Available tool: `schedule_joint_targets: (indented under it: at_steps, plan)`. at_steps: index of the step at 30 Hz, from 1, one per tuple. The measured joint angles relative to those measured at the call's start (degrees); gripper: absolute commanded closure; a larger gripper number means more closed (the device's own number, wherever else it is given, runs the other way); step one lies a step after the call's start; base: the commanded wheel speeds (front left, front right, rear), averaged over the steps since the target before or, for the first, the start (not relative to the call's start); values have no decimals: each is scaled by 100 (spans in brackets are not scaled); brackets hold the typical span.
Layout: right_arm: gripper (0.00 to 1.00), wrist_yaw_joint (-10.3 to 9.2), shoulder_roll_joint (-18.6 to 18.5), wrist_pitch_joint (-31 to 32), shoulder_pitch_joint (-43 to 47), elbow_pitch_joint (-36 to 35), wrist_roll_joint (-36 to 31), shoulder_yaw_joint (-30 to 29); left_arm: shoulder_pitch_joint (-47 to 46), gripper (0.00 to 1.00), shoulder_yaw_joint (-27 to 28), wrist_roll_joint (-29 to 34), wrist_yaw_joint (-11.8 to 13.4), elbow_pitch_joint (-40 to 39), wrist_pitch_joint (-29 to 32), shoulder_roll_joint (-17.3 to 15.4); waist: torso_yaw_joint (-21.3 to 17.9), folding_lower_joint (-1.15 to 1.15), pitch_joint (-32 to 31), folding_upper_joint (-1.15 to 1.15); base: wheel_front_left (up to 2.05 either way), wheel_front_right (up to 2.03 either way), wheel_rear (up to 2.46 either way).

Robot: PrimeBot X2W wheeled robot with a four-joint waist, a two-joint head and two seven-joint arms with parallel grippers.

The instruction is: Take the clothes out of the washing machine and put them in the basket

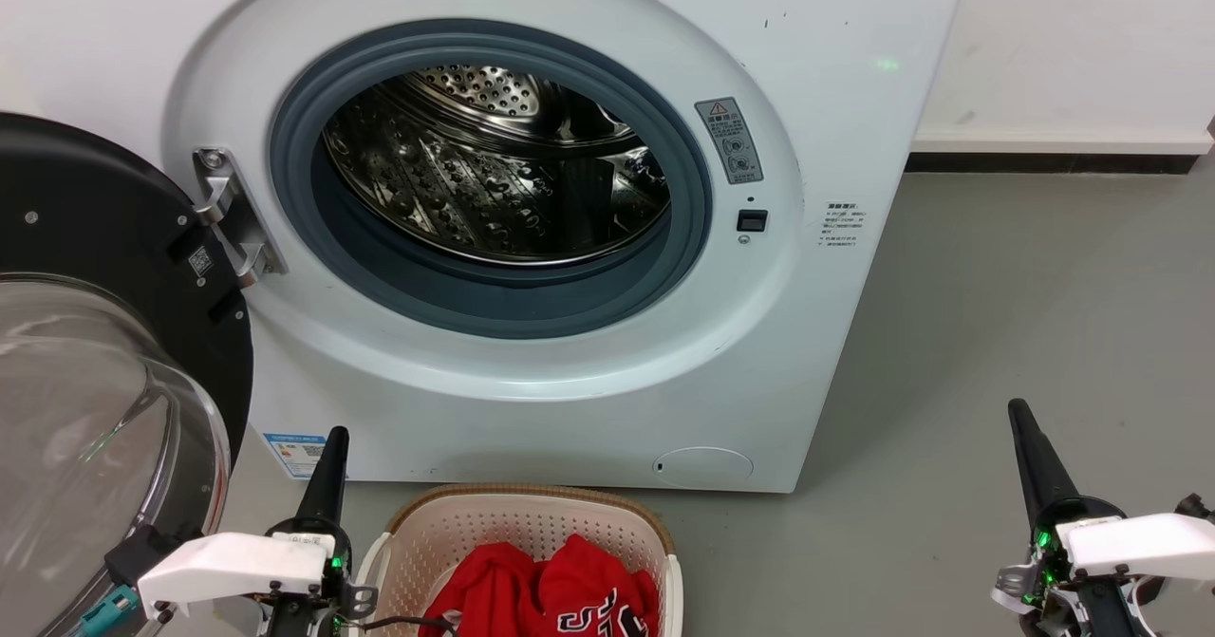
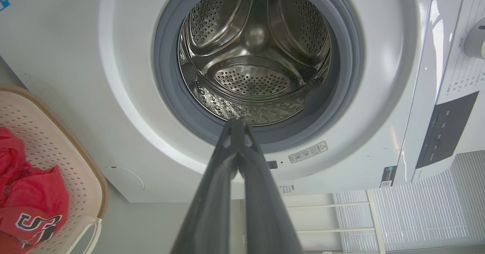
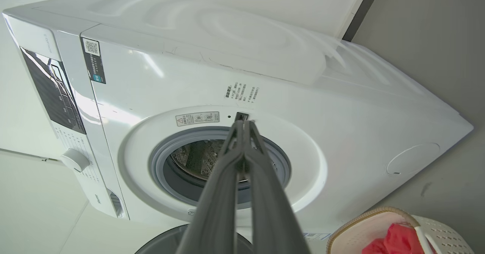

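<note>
Both left end effector (image 2: 237, 123), right end effector (image 3: 242, 124) closed, head view: clothes (image 1: 551, 588) in basket (image 1: 446, 534)

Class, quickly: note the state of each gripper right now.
Left gripper: closed, holding nothing.
Right gripper: closed, holding nothing.

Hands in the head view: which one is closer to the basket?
The left hand, shut, standing right beside the basket's left rim. The right hand, also shut, is far off to the right over the grey floor.
</note>
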State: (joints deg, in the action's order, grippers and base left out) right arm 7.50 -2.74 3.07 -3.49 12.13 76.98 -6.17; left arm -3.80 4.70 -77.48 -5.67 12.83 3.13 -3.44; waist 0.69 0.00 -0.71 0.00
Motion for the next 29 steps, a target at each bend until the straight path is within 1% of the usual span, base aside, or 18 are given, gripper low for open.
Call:
schedule_joint_targets:
  at_steps: [29]
  plan:
    - [100, 0, -3, 311, -224, 169, 1381, -30, -209, 100, 164, -1336, -156, 114, 314, 45, -62, 0, 80, 0, 0, 0, 0]
